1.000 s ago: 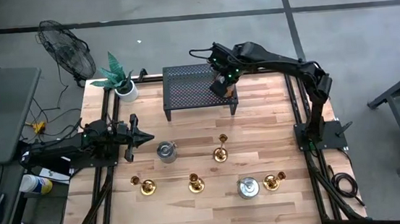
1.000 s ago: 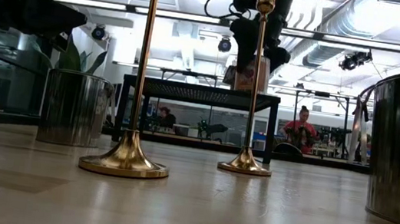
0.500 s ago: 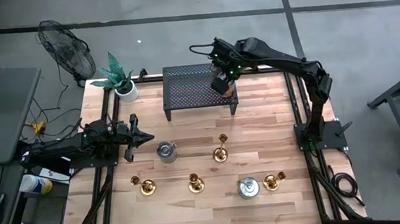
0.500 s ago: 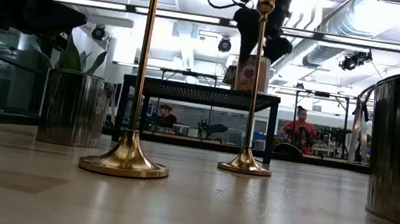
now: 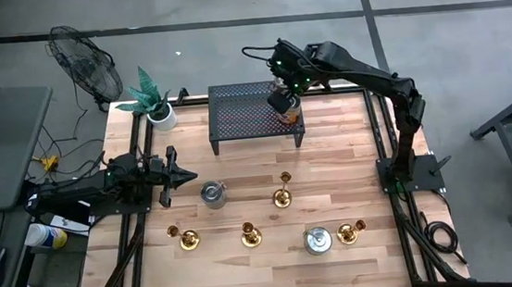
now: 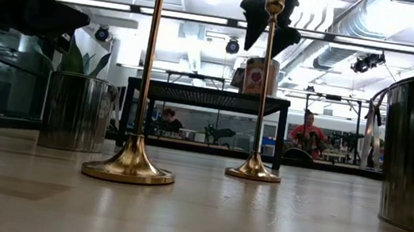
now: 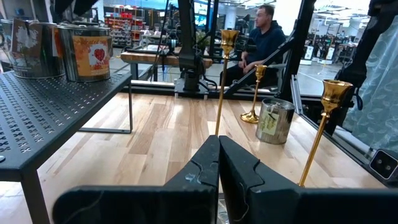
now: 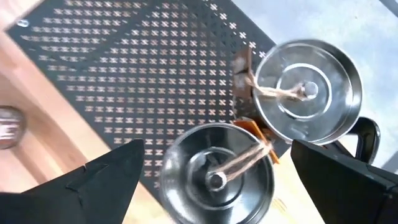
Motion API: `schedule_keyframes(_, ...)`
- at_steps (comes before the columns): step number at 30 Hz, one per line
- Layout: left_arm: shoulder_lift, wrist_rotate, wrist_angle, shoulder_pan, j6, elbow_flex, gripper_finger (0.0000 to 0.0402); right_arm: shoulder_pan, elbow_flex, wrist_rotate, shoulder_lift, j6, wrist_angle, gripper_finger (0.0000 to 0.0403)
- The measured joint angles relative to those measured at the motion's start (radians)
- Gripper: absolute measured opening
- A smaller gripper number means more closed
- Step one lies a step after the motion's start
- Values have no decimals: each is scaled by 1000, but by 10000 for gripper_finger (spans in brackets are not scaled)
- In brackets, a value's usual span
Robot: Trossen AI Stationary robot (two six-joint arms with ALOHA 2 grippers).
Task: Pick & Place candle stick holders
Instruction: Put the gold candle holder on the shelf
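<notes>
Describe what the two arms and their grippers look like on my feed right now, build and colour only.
Both arms are dark, slim, jointed links. The left gripper ends in two black wedge-shaped fingers tapering to a point. The right gripper has broad, flat black fingers; small green lights glow at its wrist, with a thin black cable looping above.

Grey concrete floor (image 5: 228, 34) surrounds the wooden worktop (image 5: 333, 169); a black fan (image 5: 85, 64) stands nearby, bright ceiling lights (image 6: 204, 15) overhead.
</notes>
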Motion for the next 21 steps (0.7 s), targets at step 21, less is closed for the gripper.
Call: schedule_keyframes(21,0,0,0,0,0,0,0,185,-209,54,-316,-15,-48,397)
